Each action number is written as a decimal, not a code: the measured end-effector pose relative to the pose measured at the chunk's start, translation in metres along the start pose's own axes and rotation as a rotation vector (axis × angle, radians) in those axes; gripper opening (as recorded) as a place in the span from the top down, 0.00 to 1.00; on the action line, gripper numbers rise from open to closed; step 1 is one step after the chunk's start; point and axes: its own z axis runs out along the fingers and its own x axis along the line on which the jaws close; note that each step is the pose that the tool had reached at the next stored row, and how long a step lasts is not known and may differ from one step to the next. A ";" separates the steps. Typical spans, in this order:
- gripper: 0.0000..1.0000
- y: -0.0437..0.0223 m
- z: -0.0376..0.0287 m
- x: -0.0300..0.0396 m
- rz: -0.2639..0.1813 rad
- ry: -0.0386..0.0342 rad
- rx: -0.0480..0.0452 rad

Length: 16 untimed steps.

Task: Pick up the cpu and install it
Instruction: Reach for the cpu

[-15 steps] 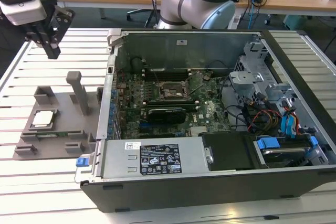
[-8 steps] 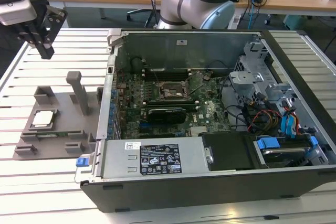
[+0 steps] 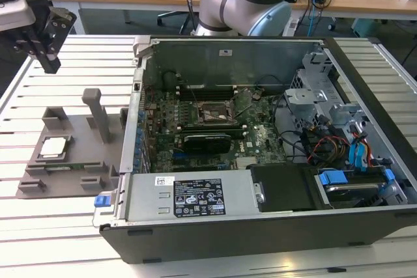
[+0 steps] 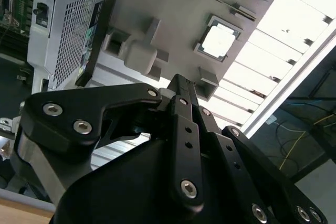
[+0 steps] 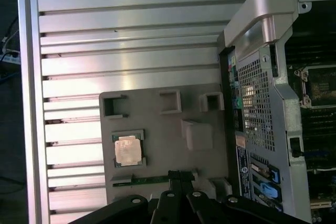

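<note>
Exterior view tells me no step is done yet: the cpu point(image 3: 53, 147) lies ungrasped in the grey tray point(image 3: 78, 128), and my gripper point(image 3: 49, 63) hangs above that tray, closed and empty.

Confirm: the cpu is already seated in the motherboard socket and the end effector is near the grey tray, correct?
Not quite. The cpu lies on the grey tray, not in the socket, as the exterior view shows. The end effector is near the tray.
</note>
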 end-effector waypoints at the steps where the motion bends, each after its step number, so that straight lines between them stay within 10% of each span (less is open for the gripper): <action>1: 0.89 -0.0002 0.0000 0.0023 0.000 0.0000 0.0000; 16: 0.89 -0.0026 -0.0002 0.0349 0.000 0.0000 0.0000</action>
